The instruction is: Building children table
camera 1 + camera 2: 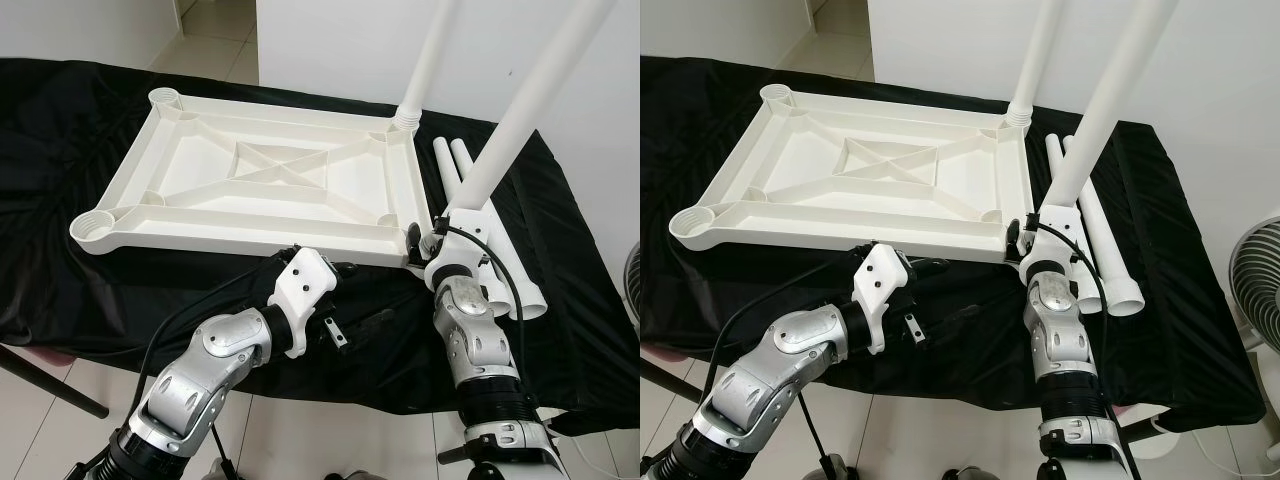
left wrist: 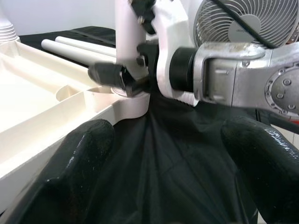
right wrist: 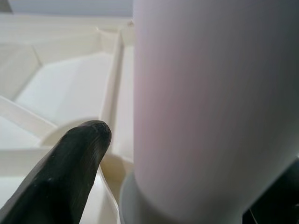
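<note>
Leg fitting underway: right gripper stood open around the leg at the tabletop's near corner socket; left gripper waited apart beside it. Next: press down.

Tabletop: you see it upside down, centre frame, on black cloth.
Legs: one upright at top-right socket; another between right gripper's open fingers.
Left gripper: lower centre, near the tabletop's edge.

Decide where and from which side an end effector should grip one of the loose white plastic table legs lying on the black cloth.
Grip a loose white plastic leg tube mid-shaft, from above, fingers straddling it: it is round, lies flat on the black cloth, and its open end is too wide.
</note>
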